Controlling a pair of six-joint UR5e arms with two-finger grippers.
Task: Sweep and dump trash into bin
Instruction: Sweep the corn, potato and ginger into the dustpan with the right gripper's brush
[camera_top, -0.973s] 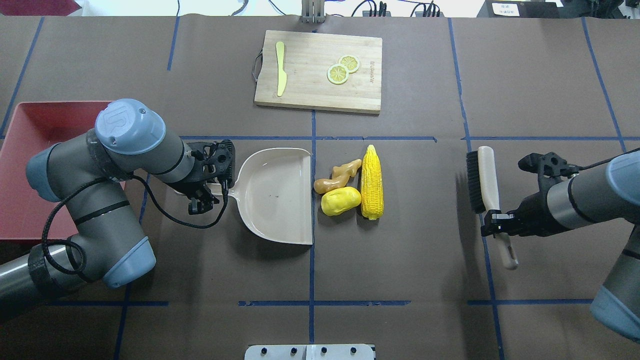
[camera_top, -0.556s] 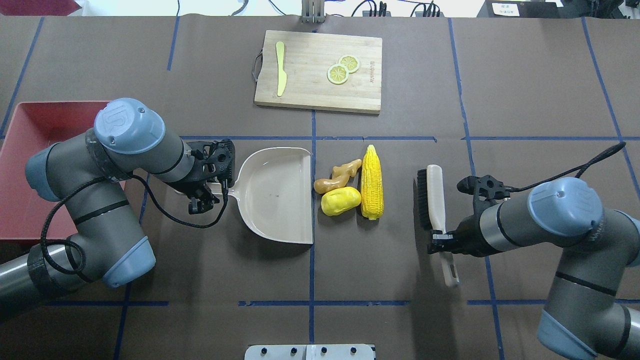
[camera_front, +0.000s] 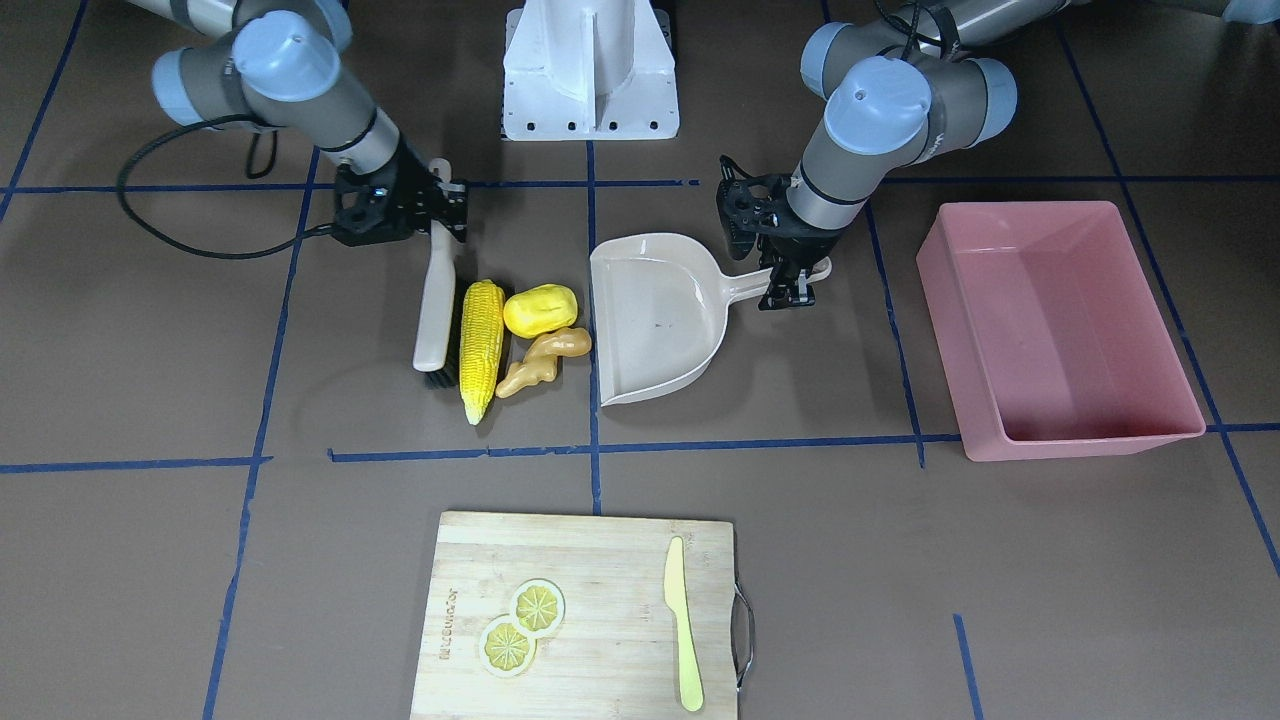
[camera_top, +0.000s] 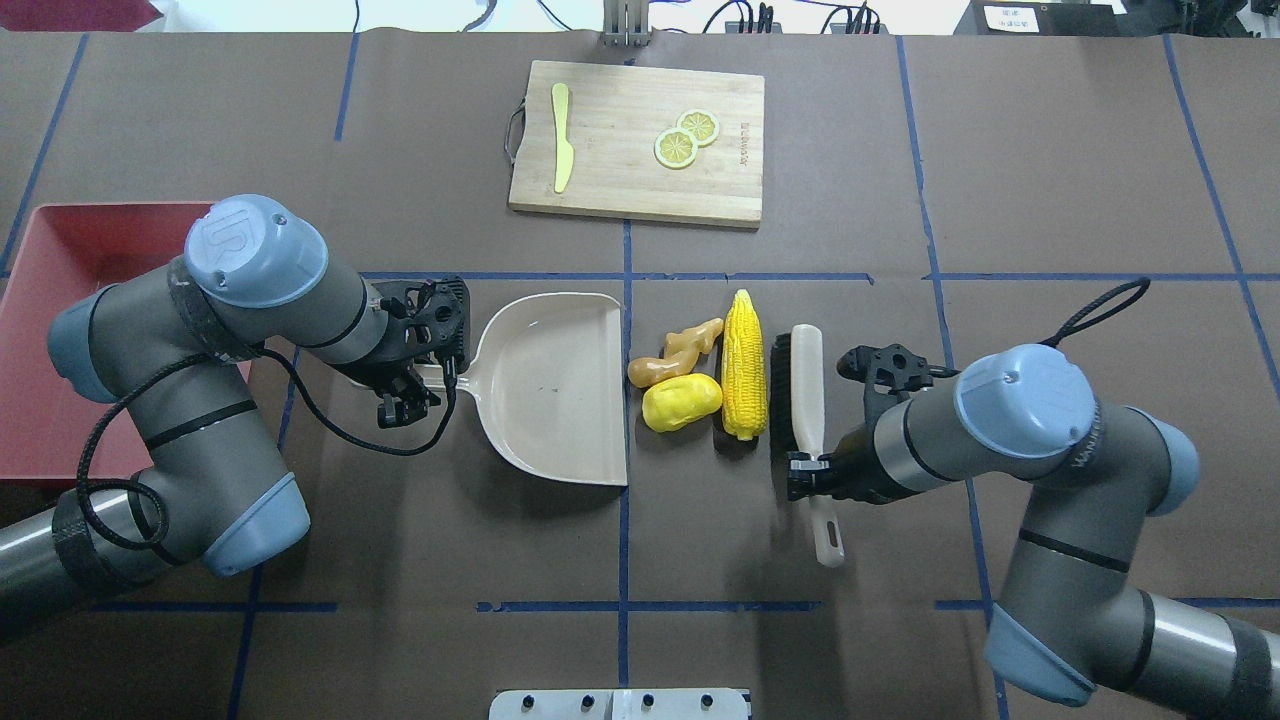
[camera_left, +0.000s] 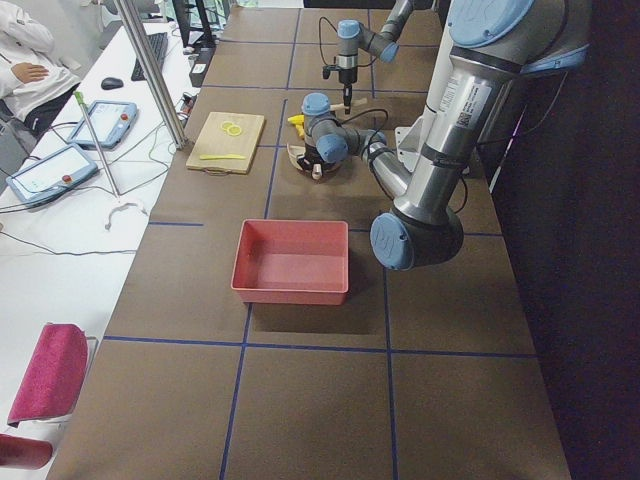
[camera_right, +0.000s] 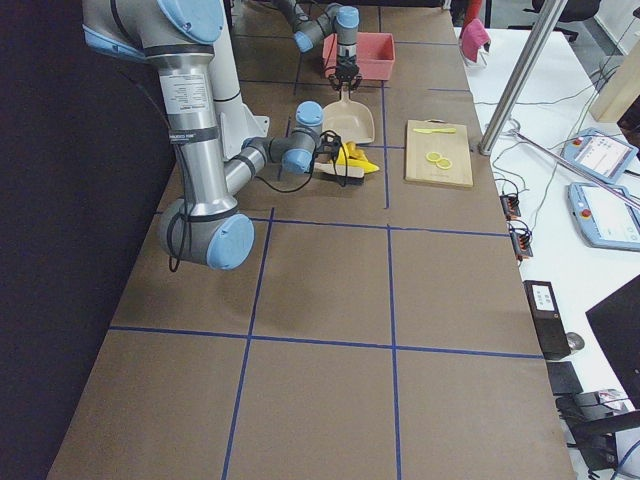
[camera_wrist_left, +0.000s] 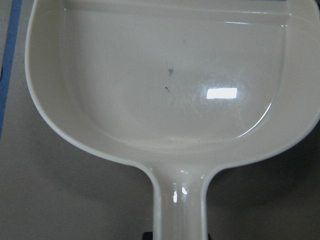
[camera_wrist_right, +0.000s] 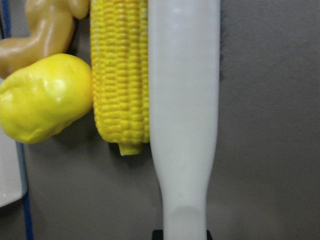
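Observation:
The trash lies in a cluster on the table: a corn cob (camera_top: 744, 365), a yellow potato-like lump (camera_top: 682, 402) and a tan ginger root (camera_top: 680, 350). It sits just right of the open mouth of a beige dustpan (camera_top: 550, 385). My left gripper (camera_top: 415, 375) is shut on the dustpan's handle. My right gripper (camera_top: 810, 470) is shut on the handle of a brush (camera_top: 805, 400), whose bristles touch the corn's right side. In the right wrist view the brush handle (camera_wrist_right: 185, 100) lies alongside the corn (camera_wrist_right: 120, 75). The pink bin (camera_front: 1085, 437) stands beyond the left arm.
A wooden cutting board (camera_top: 637, 140) with a pale knife (camera_top: 562, 135) and lemon slices (camera_top: 686, 138) lies at the table's far side. The left arm's elbow hangs over the bin's near corner (camera_top: 120, 207). Blue tape lines cross the brown table cover.
My right arm has carried the brush leftward from the table's right side until it rests against the corn. The left arm, dustpan and trash have stayed in place.

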